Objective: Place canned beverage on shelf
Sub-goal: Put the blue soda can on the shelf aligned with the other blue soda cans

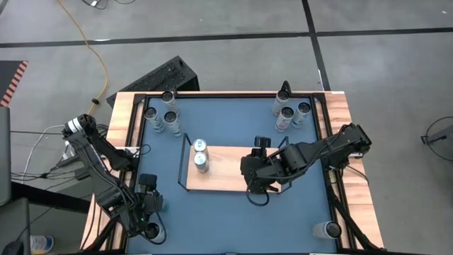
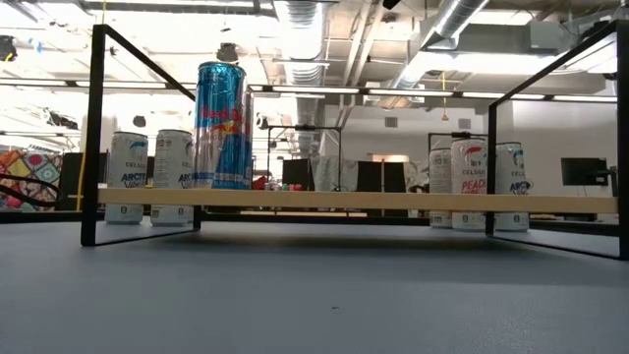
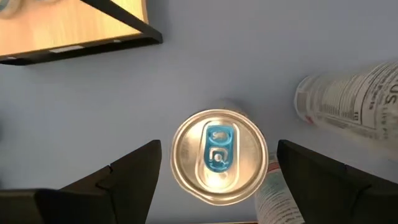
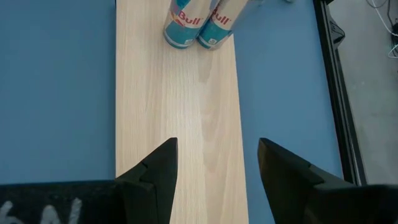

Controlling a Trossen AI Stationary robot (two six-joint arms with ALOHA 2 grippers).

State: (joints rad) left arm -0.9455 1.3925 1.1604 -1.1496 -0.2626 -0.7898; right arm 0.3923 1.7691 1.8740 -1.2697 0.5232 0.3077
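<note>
The shelf (image 1: 230, 170), a light-wood board in a black wire frame, stands mid-table. Two blue-and-silver cans (image 1: 201, 154) stand upright at its left end; one shows in the low view (image 2: 222, 126), both in the right wrist view (image 4: 196, 22). My left gripper (image 1: 150, 227) is open near the table's near left corner, pointing down. Its fingers (image 3: 134, 171) stand on either side of an upright silver can with a blue tab (image 3: 217, 163), without touching it. My right gripper (image 1: 251, 177) hangs open and empty over the board's right part (image 4: 180, 124).
White cans (image 3: 348, 99) stand close beside the silver can. Groups of cans stand at the far left (image 1: 161, 115) and far right (image 1: 290, 113) of the blue tabletop, and one at the near right (image 1: 327, 229). The shelf's raised end rails (image 2: 93, 128) stand at both ends.
</note>
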